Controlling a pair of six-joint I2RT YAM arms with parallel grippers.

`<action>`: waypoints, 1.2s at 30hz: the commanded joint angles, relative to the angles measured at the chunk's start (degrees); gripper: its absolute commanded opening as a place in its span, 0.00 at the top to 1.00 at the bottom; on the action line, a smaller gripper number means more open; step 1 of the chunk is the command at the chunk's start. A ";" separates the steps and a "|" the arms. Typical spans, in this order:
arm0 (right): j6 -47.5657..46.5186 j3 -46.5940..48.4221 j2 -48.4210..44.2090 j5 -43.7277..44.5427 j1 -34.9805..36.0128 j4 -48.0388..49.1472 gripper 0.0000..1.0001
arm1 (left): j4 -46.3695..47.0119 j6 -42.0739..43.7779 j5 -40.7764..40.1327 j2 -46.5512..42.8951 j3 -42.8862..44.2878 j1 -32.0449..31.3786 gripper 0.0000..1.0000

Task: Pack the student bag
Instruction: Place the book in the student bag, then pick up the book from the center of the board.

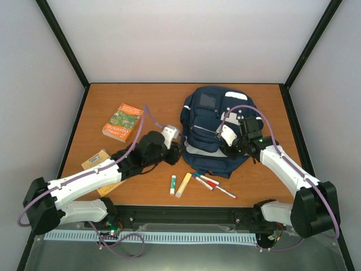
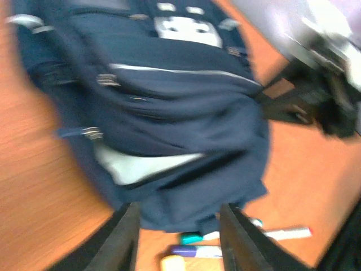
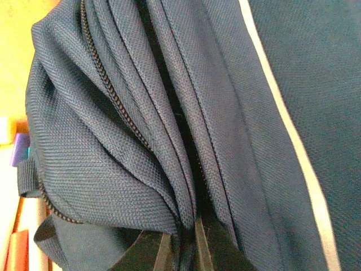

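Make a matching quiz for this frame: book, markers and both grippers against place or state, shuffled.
Things:
1. book
2. markers
3. left gripper
4. right gripper

Place or state:
a. shut on a fold of the bag
b. open, holding nothing
c. lying left of the bag
d. lying loose by the bag's near edge

Pairs: 1-c, 2-d, 3-b, 4-a

You've got a bag (image 3: pixel 141 113) of coarse woven navy cloth, matt, with the weave clear up close. Its zip (image 3: pixel 113 96) has fine dark teeth. The stripe (image 3: pixel 282 118) is smoother pale tape. Desk (image 1: pixel 130 96): smooth wood grain, slight sheen. Book (image 1: pixel 122 122): glossy paper cover. Left fingers (image 2: pixel 121 240): dark, matt, look plastic.
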 commanded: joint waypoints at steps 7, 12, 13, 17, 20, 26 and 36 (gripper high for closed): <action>-10.27 0.20 2.08 5.66 -0.37 -7.22 0.88 | -22.03 -9.56 -10.48 -5.04 6.45 18.81 0.24; -12.35 1.35 -0.85 3.93 -0.36 -11.27 0.72 | -28.84 -13.65 -10.26 -4.14 7.55 26.23 0.16; -12.29 2.18 -1.41 2.76 -0.37 -12.04 0.63 | -29.43 -14.52 -10.00 -4.24 7.02 27.77 0.15; -11.18 7.31 -2.28 -4.48 -0.38 -16.39 0.41 | -31.39 -19.13 -8.54 -4.47 3.90 34.70 0.08; -10.49 10.77 -1.42 -12.91 -0.29 -19.40 0.34 | -31.79 -22.70 -5.94 -4.56 0.50 41.20 0.02; -3.65 10.21 0.60 -22.65 -0.23 -12.28 0.31 | -31.01 -24.45 -4.60 -4.85 -5.01 51.22 0.00; -2.60 5.19 -0.16 -24.61 -0.10 -8.72 0.28 | -31.09 -28.07 -10.80 -13.00 -13.30 62.15 0.00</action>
